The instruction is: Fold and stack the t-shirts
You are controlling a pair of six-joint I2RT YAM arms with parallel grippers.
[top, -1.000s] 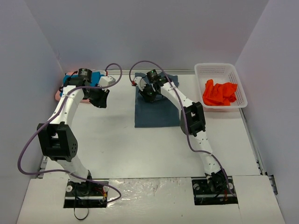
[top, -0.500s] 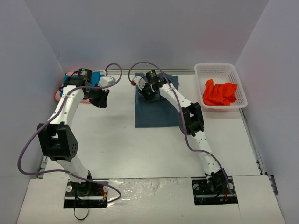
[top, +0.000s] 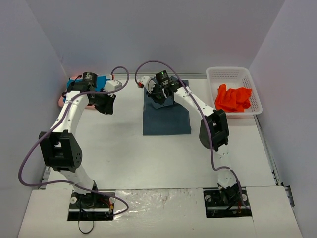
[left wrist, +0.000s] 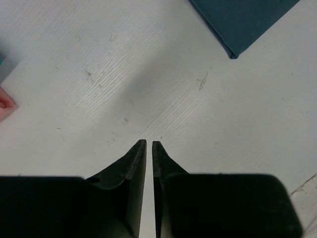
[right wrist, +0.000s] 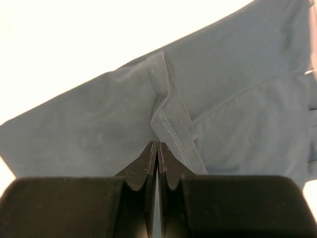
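The dark slate t-shirt [top: 166, 119] lies folded flat at the table's middle; it fills the right wrist view [right wrist: 99, 129], with a stitched sleeve hem [right wrist: 173, 131] folded over on it. My right gripper [top: 159, 95] is over the shirt's far end, jaws shut with nothing seen between them, tips [right wrist: 157, 144] beside the hem. My left gripper [top: 105, 105] is shut and empty over bare table [left wrist: 149, 143], with the dark shirt's corner [left wrist: 237, 25] ahead of it. The teal t-shirt [top: 102, 82] and pink t-shirt [top: 62, 100] lie stacked at the far left. The orange-red t-shirt [top: 233, 99] lies crumpled in the basket.
The white lattice basket [top: 228, 73] stands at the back right. Grey walls close in the table on the left, back and right. Purple cables loop from both arms over the far side. A sliver of pink cloth [left wrist: 5, 105] shows at the left wrist view's edge.
My right arm's elbow has swung right and its wrist has turned and shifted slightly toward the back over the dark shirt. The left arm has not moved.
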